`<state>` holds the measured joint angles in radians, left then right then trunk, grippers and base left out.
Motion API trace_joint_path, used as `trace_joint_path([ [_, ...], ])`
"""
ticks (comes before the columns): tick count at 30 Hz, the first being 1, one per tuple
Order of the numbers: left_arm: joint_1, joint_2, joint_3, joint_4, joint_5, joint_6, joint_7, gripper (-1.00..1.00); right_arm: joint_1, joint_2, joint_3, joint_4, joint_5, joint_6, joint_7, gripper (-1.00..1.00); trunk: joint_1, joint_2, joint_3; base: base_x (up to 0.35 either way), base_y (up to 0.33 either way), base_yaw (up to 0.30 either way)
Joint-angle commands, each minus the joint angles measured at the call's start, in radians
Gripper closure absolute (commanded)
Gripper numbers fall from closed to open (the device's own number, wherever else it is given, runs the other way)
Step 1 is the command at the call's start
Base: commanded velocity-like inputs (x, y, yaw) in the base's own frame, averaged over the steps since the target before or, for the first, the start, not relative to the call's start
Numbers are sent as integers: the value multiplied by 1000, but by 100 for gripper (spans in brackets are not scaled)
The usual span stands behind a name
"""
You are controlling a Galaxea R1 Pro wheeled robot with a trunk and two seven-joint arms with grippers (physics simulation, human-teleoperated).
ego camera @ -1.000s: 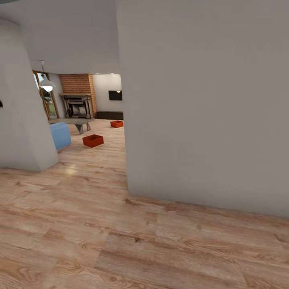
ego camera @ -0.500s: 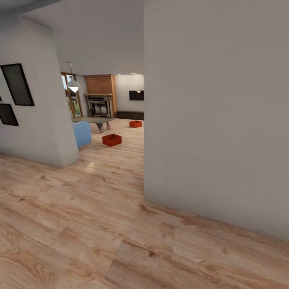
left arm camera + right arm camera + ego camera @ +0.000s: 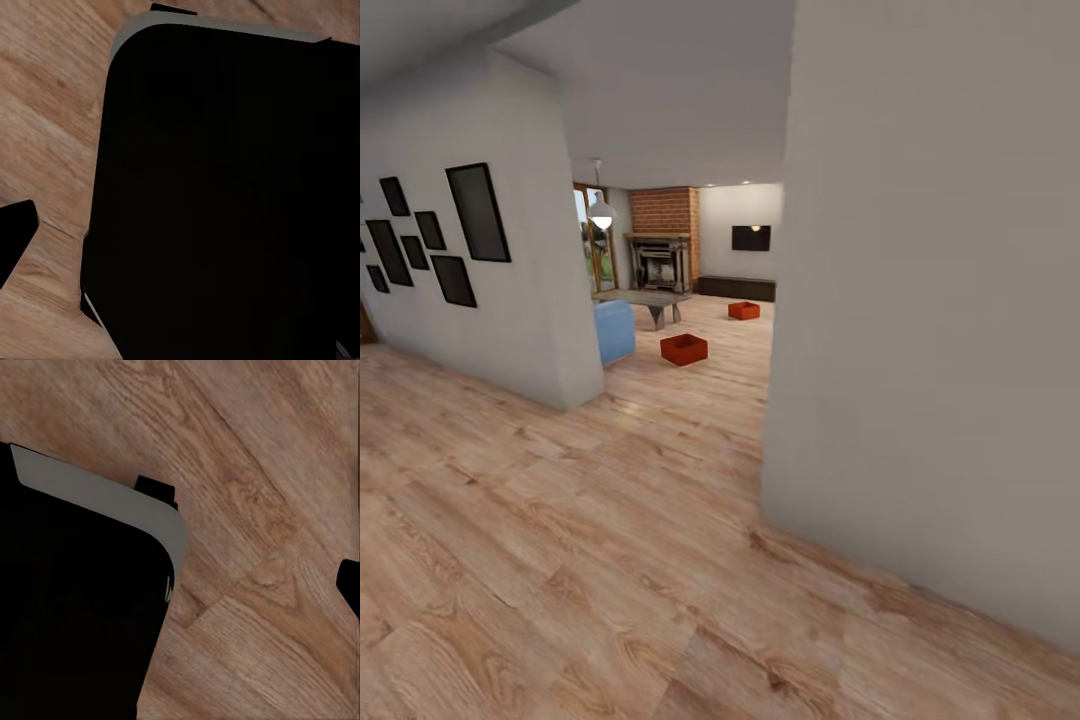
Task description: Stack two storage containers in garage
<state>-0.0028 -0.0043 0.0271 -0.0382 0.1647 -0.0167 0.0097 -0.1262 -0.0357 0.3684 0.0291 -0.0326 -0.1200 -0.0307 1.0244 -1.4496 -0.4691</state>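
Hands first: the 2 wrist views look down on a black, rounded-corner body panel (image 3: pixel 225 195) with a pale grey edge, over wood planks, with only dark slivers at the frame edges, so I cannot tell how far either hand is open or whether it carries anything.

Outward, the head view has swung since a second ago — the opening into the living room (image 3: pixel 690 300) has slid from about 10 o'clock toward 12, and a wall of black picture frames (image 3: pixel 430 240) has come in at 9 o'clock. That reads as the robot turning in toward the room, fetch not yet begun.

Both storage containers sit on the light plank floor (image 3: pixel 560 560): the nearer container (image 3: pixel 684 349) just beside the blue sofa (image 3: pixel 615 332), the farther container (image 3: pixel 743 311) to the right of the grey low table (image 3: pixel 645 298), in front of the black bench under the wall TV. They look rigid, smooth, open-topped — red-orange plastic. A matte grey wall (image 3: pixel 930 300) fills 3 o'clock.
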Motion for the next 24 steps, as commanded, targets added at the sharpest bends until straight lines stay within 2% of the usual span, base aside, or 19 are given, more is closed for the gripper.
trace_joint_path([
  [1, 0, 0, 2, 0, 6, -2, 1, -100, -1, 0, 8, 3, -3, -6, -2, -100, 1, 0, -1, 331, 0, 300],
  [24, 0, 0, 2, 0, 6, -2, 1, -100, -1, 1, 12, 3, 3, -5, -2, -100, 1, 0, -1, 331, 0, 292],
])
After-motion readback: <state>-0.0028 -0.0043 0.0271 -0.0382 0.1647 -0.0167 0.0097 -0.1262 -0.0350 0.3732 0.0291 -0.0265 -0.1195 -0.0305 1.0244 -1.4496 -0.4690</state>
